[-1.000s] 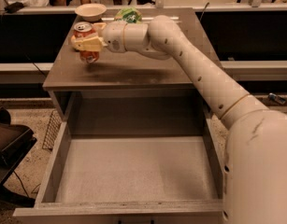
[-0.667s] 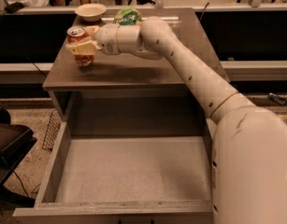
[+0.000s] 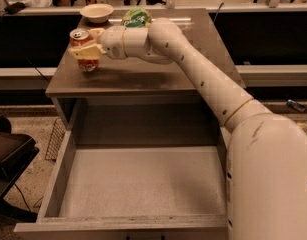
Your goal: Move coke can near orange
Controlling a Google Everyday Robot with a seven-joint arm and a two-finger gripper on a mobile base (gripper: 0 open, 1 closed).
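- Compared with a second ago, the gripper (image 3: 86,52) and the coke can (image 3: 81,37) have shifted a little leftward, nearer the left edge of the surface (image 3: 143,76).
- The arm's forearm now reaches further across the surface; the white bowl (image 3: 96,12) and green snack bag (image 3: 136,18) lie where they were, at the back.
- The pale fingers (image 3: 91,50) are opening around the middle of the coke can, which is upright, with its silver top above them and its red base below.
- Whether the can's base touches the surface, I cannot tell.
- The coke can is at the left part of the surface, in front of the bowl.
- The orange (image 3: 96,32) shows as a small patch just right of the can's top, mostly hidden by the wrist.
- The bowl's inside is partly visible from here.
- Below the surface, the drawer (image 3: 58,179) is pulled fully out, showing its grey floor.
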